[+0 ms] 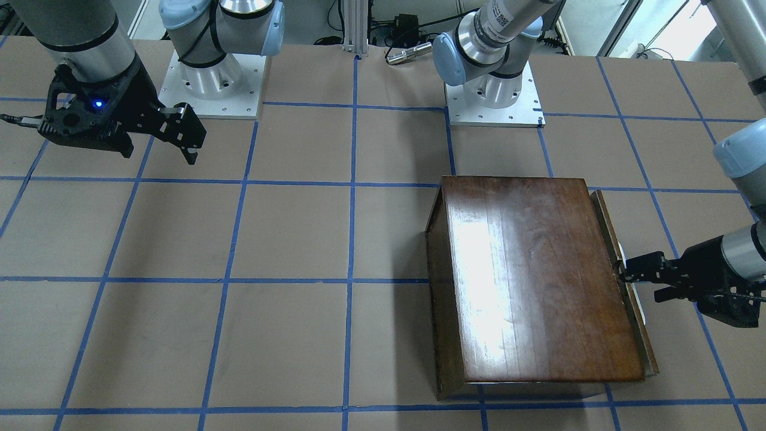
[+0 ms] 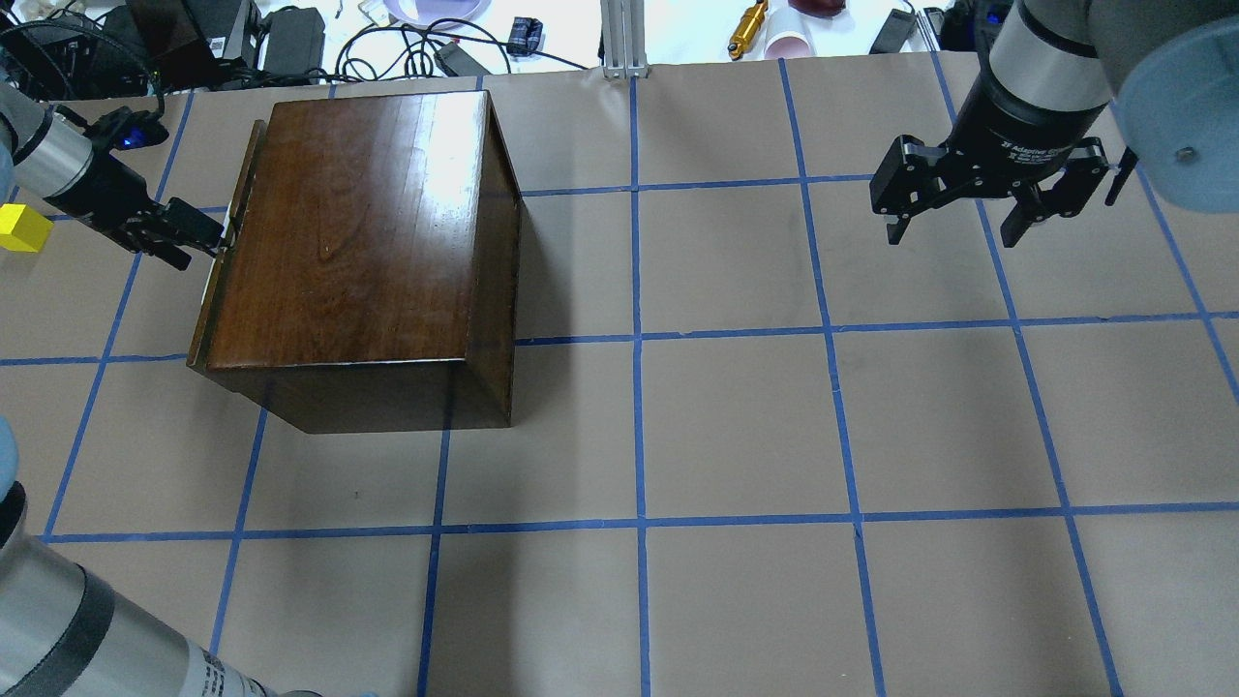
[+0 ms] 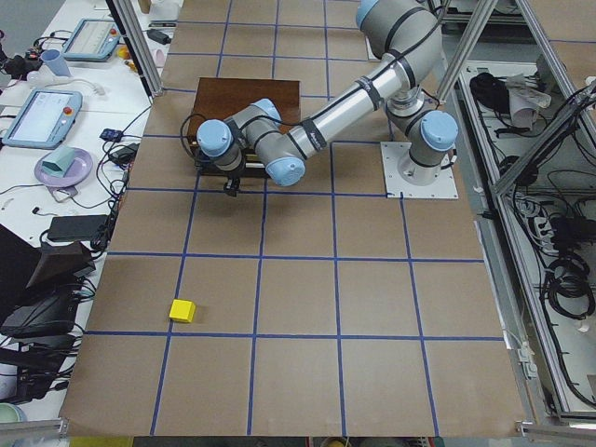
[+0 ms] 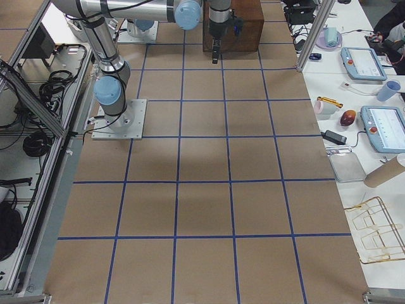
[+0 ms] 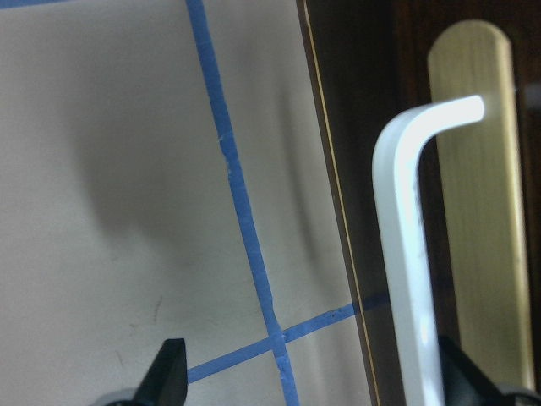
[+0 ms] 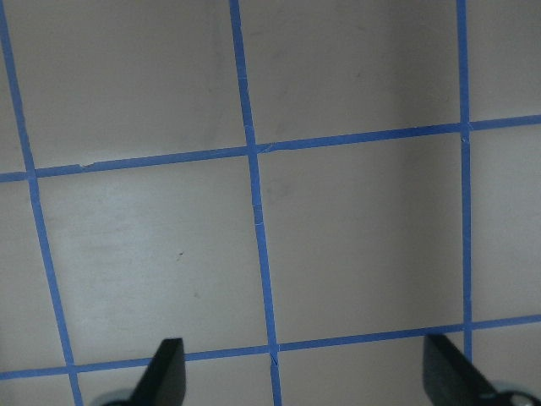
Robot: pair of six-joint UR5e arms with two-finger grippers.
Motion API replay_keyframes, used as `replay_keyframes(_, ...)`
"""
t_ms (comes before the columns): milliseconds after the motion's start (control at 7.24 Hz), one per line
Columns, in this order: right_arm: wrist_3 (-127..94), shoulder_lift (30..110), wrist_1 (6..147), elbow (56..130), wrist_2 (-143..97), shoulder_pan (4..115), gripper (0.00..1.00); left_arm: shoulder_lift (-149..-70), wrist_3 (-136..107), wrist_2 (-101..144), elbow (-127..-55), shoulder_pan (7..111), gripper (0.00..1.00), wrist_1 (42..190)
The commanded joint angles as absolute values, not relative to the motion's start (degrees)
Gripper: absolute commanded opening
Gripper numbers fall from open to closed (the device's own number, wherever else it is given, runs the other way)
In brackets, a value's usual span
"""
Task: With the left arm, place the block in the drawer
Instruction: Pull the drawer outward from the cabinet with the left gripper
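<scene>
**Overhead exterior + wrist check: left gripper at the drawer handle, block out on the tabletop**

- left gripper (image 2: 198,242): low, at the side of the wooden box (image 2: 368,232) that faces the tabletop's left end, right at the drawer (image 5: 363,85) front panel
- left wrist view: fingers (image 5: 169,376) spread wide. White bar handle (image 5: 406,254) runs between them, close to one finger, while the other finger sits well off over bare tabletop. Not pinching anything
- brass plate (image 5: 486,211) sits behind the handle on the dark panel
- drawer front is either flush or a hair off the box body, can't tell which from these views
- block (image 2: 21,228): flat on the tabletop (image 2: 736,416) near the left end edge, well apart from the box, nothing touching it. In the overhead view the left arm's wrist sits between block and box. Exterior left view puts it tucked into the corner of one blue tape (image 2: 639,387) grid cell
- box: left half of the tabletop, toward the operators' edge, turned slightly against the tape grid, glare on its glossy top
- right gripper (image 2: 953,225): raised over the right half, jaws spread, holding nothing. Its wrist view shows only taped tabletop between the fingertips. Blue light on its body in the front-facing view
</scene>
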State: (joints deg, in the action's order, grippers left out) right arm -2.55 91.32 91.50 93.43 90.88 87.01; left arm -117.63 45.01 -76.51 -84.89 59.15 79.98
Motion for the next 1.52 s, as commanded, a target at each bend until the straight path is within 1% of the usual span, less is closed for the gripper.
replay_keyframes(0,-2.5,91.3,91.5,93.5,90.9,87.0,1.00,-117.9,46.0,-76.6,-84.7,58.4,1.00,80.0)
replay_keyframes(1381,-2.5,91.3,91.5,93.4,90.9,87.0,1.00,-120.2,50.1,-78.2,-80.1,56.2,1.00,80.1)
